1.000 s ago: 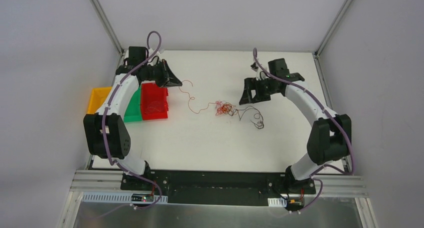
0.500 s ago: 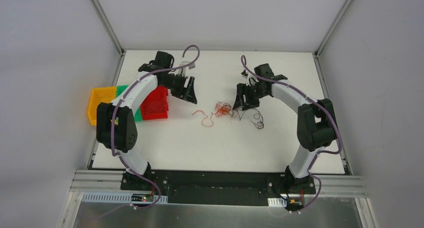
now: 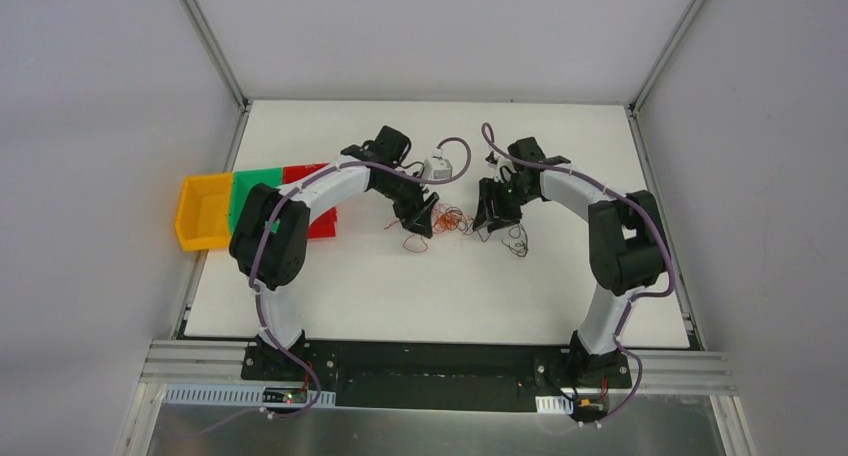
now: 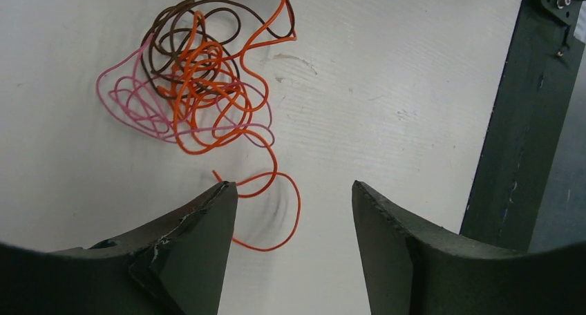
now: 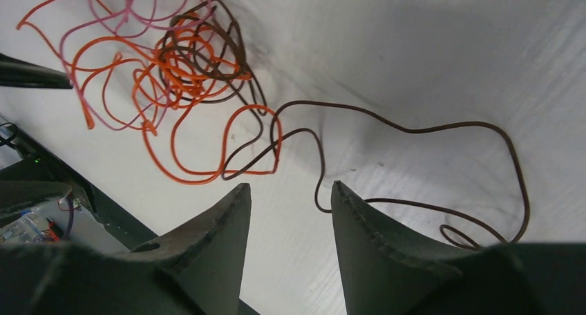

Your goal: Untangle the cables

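While spread apart, left fingers (image 4: 186,253) and right fingers (image 5: 387,253) flank cables (image 3: 450,218).

Your left gripper (image 4: 294,191) and right gripper (image 5: 290,191) both hang low, jaws parted and empty, angled inward toward each other

Bright, even light casts soft shadows on the white table (image 5: 428,66); wrist views are sharp.

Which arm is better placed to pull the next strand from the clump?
Likely right: the right gripper, open, straddles the tail of the dark brown wire, which trails clear of the clump. The left gripper faces an orange loop.
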Controlling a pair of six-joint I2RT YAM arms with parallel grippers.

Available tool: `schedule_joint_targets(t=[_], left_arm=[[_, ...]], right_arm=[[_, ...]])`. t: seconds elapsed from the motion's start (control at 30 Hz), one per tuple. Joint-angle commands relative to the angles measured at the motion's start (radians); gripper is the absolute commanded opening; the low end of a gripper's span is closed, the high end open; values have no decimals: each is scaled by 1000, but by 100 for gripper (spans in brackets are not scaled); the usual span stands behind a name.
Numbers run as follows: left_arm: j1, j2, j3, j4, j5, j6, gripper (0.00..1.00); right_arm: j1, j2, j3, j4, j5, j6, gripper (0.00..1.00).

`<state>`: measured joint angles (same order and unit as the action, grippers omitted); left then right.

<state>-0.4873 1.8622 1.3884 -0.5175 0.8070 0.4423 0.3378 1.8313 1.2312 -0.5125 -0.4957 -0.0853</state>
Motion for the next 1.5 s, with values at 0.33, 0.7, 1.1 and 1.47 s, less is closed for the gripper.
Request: schedule_joint_targets(t=[0.33, 0.7, 1.1, 1.47], left_arm=[[-77, 45, 47, 133, -181, -39, 0], [27, -352, 254, 27, -73, -297, 0], [134, -318, 755, 11, -56, -486, 0], [79, -299, 697, 11, 59, -551, 0]], right_arm=[[-35, 42, -26, 9, 249, -44, 40], [-43, 8, -105, -16, 560, -275, 0], [-107, -11, -212, 4, 667, -433, 0], [-169, -425, -67, 124, -23, -116, 87]])
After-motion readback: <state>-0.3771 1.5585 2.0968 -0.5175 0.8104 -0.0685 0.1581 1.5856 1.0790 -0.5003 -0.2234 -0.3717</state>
